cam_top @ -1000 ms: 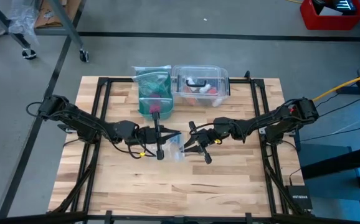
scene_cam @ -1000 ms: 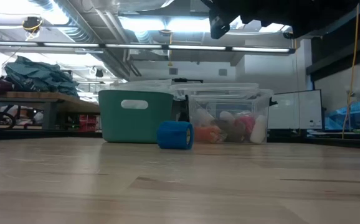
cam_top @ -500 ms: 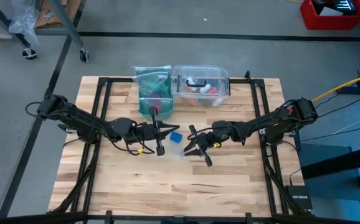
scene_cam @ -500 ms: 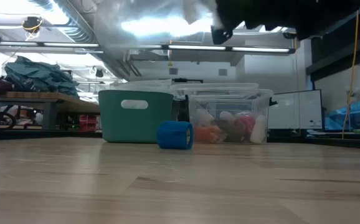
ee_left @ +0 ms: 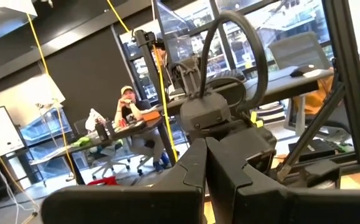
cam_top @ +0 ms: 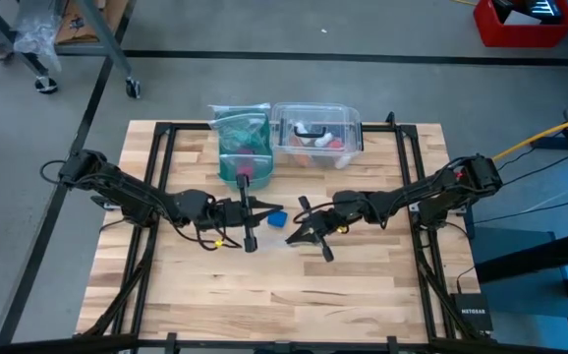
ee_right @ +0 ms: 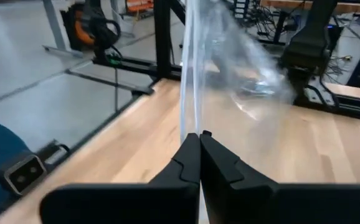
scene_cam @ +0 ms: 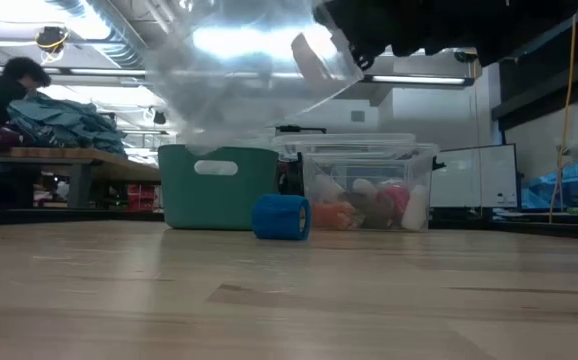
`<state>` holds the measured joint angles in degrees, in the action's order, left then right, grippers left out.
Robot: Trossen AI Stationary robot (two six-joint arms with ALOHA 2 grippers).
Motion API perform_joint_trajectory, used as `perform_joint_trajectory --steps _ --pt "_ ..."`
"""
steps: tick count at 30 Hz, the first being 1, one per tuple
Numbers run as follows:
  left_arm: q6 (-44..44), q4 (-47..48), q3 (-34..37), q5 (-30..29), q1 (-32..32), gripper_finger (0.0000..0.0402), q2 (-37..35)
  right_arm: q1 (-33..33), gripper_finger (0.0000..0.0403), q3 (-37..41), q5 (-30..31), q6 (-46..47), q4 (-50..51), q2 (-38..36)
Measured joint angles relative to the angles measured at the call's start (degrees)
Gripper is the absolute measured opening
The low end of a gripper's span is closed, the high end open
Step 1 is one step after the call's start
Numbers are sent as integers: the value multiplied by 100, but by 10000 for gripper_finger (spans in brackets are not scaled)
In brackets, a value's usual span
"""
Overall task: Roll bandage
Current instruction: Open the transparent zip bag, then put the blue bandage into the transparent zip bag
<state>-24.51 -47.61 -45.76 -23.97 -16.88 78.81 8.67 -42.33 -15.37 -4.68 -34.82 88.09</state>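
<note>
The right gripper [ee_right: 198, 134] is closed on a clear plastic bag [ee_right: 230, 68] held above the table [cam_top: 363, 285]. The left gripper [ee_left: 205, 146] is closed, holding nothing. The bandage [scene_cam: 281, 217], rolled, stands on the table before the teal bin [scene_cam: 217, 185]. Legible writing: "NETGEAR" on the black box.

grey concrete floor [cam_top: 382, 88] around the table, ceiling strip lights [scene_cam: 409, 78], a cluttered workbench [scene_cam: 59, 155] behind.

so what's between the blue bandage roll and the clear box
Nothing in the high view: bare wooden table separates the bandage roll from the clear box. The green bin stands to one side of that stretch.
</note>
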Motion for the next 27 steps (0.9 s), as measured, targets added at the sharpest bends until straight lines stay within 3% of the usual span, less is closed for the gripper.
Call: perform_joint_trajectory --steps 9,17,20,27 --pt "1 23 2 4 0 0 0 -90 2 -2 177 -413 263 -38" --pt "74 170 7 -56 -70 0 0 -467 1 -10 187 -871 1342 -602" --pt "606 623 7 -61 -71 0 0 -591 1 -11 207 -1078 1834 -929" --pt "2530 2245 11 -71 88 11 7 -766 1 -11 896 -1556 3064 -1763"
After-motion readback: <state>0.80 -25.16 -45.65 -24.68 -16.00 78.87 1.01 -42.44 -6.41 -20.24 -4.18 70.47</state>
